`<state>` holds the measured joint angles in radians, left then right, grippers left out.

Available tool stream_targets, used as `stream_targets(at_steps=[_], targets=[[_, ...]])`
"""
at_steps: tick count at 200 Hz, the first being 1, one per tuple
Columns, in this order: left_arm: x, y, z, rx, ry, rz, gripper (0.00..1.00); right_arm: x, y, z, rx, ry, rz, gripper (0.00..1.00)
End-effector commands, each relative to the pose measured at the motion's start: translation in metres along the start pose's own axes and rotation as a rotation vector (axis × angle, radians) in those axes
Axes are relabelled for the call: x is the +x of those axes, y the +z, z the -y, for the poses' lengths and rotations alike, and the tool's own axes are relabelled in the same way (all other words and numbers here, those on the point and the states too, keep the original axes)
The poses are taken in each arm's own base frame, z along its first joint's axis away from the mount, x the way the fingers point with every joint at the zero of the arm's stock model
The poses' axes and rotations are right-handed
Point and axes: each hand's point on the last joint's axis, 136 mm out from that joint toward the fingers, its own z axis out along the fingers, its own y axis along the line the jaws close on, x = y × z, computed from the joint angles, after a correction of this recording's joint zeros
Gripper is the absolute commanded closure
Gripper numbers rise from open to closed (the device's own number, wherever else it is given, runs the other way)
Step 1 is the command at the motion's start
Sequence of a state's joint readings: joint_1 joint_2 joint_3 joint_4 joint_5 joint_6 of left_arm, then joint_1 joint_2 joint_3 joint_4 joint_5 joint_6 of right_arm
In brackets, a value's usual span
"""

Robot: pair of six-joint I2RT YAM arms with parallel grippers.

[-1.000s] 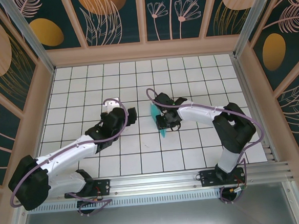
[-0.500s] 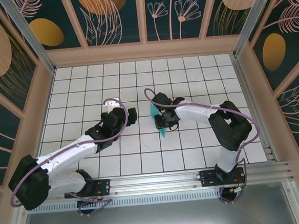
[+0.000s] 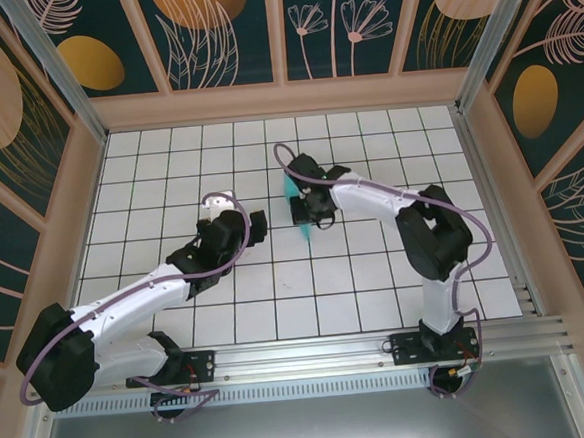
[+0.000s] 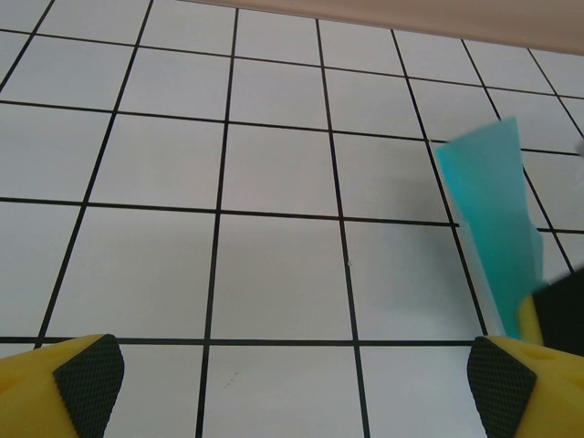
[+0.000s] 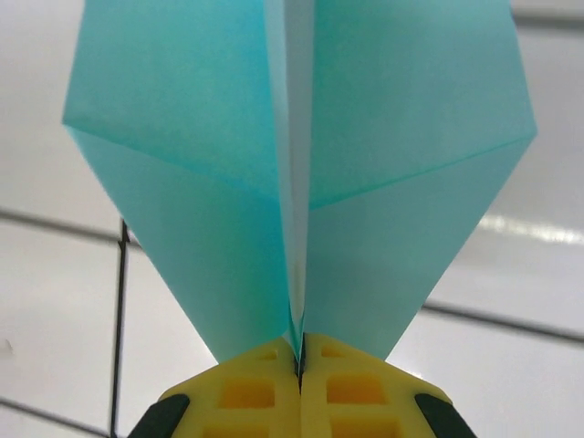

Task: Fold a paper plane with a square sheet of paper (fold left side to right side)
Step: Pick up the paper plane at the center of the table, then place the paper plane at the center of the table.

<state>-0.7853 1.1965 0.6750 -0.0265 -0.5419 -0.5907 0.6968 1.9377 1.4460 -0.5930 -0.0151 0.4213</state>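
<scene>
Left claw (image 3: 255,225) hangs released, jaws wide, over bare tiles of the surface (image 3: 168,167), with the paper plane (image 4: 488,219) off to its right. At mid-surface the right claw (image 5: 299,360) is clenched on the plane's centre keel. Such thin paper, pinched at one spot, could slip out or crumple if the wrist twists. Its long axis runs far-to-near, slightly slanted, the narrow end apparently toward the arms' bases

Lab robot cell, gridded tabletop (image 3: 278,302), botanical wall panels (image 3: 349,25)
</scene>
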Motion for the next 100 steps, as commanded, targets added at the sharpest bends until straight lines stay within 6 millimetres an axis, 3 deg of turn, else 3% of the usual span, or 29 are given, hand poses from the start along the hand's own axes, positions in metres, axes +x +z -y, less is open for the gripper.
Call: stream_targets(at_steps=[1, 38, 100], targets=[[-0.017, -0.007, -0.003, -0.015, 0.005, 0.048, 0.02, -0.018, 0.005, 0.015, 0.083, 0.042, -0.027, 0.95], [-0.015, -0.008, -0.007, -0.023, -0.001, 0.059, 0.01, -0.056, 0.015, 0.011, 0.098, 0.075, -0.031, 0.94], [-0.011, -0.006, -0.006, -0.024, 0.036, 0.044, 0.02, -0.069, 0.046, 0.008, 0.087, 0.059, -0.095, 0.94]])
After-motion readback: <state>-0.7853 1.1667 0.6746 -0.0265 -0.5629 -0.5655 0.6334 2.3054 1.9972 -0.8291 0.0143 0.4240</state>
